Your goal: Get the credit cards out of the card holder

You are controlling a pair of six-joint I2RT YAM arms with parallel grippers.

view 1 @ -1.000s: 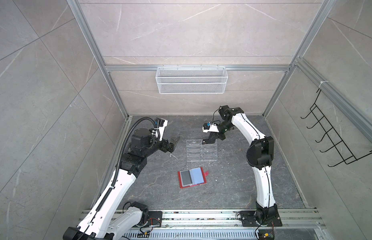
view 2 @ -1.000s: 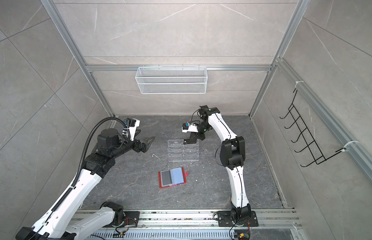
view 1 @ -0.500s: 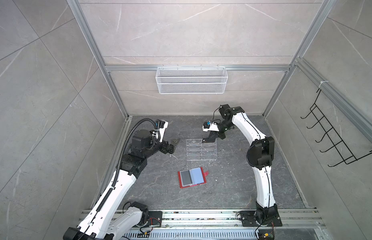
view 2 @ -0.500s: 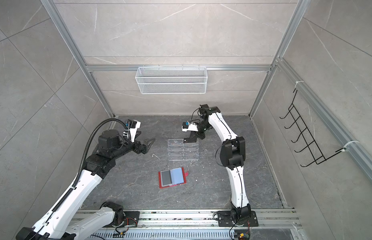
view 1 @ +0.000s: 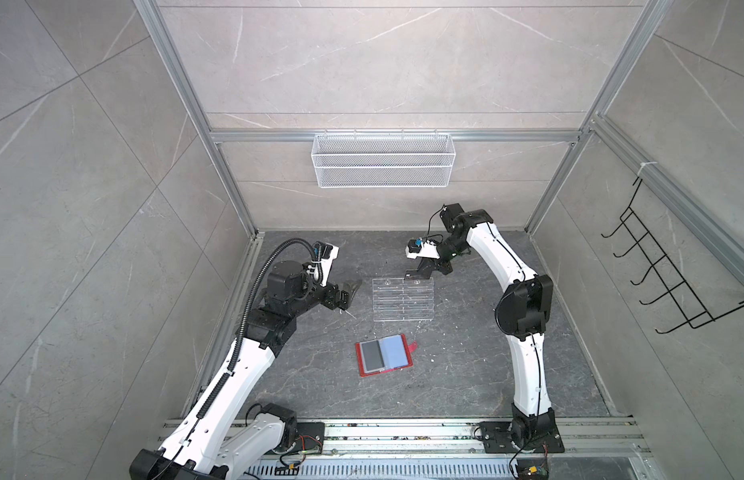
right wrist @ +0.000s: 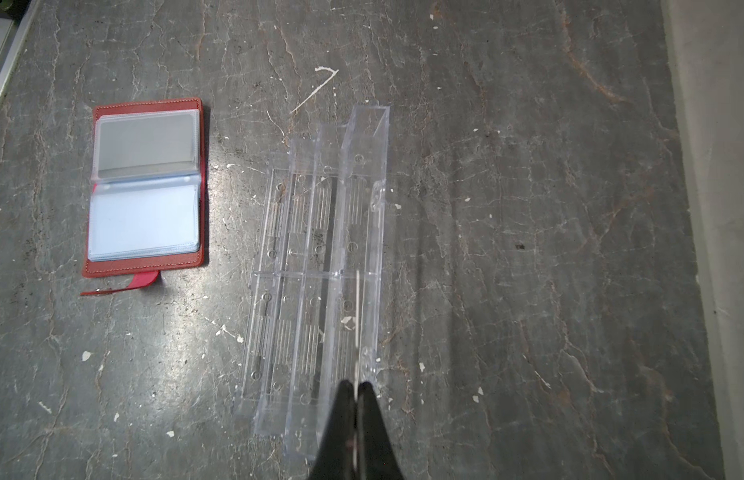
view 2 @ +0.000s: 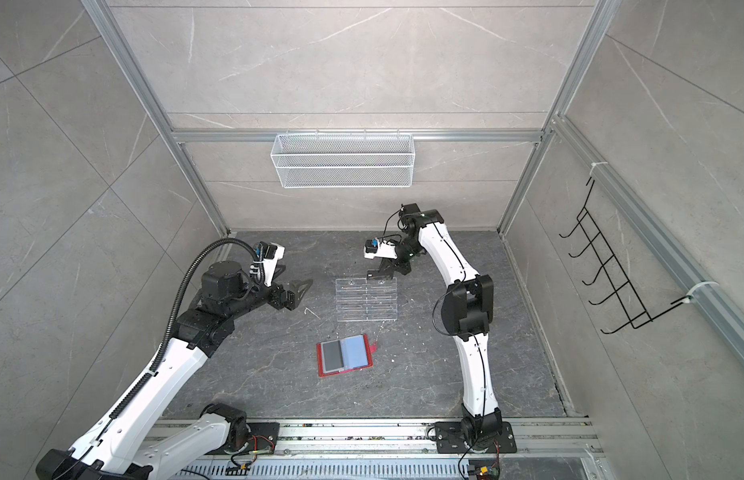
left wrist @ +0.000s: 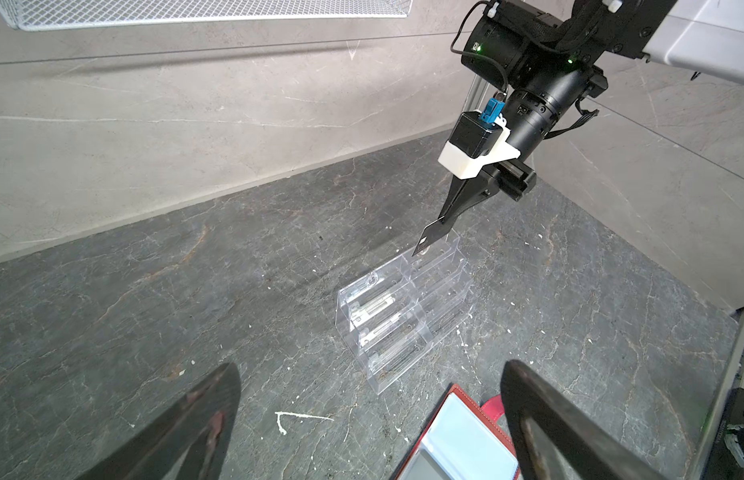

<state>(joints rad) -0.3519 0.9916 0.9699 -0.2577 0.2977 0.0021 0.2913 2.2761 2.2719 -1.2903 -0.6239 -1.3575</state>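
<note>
The red card holder (view 1: 386,371) lies open on the floor in both top views, in front of the clear rack. An empty, greyish clear sleeve is on its left page, and the right page shows bluish sleeves. My right gripper (view 1: 420,272) is shut on a dark credit card (left wrist: 430,239), held on edge over the rack's back tier. From the right wrist that card (right wrist: 357,316) is a thin pale line past the fingertips (right wrist: 348,395). My left gripper (view 1: 347,293) hangs open and empty, left of the rack.
A clear acrylic tiered rack (view 1: 403,299) stands mid-floor behind the holder. A white wire basket (view 1: 382,166) hangs on the back wall and a black hook rack (view 1: 669,282) on the right wall. The arm bases sit on a metal rail (view 1: 403,432) at the front.
My left gripper has barely moved, still open. The right gripper and its card have barely moved.
</note>
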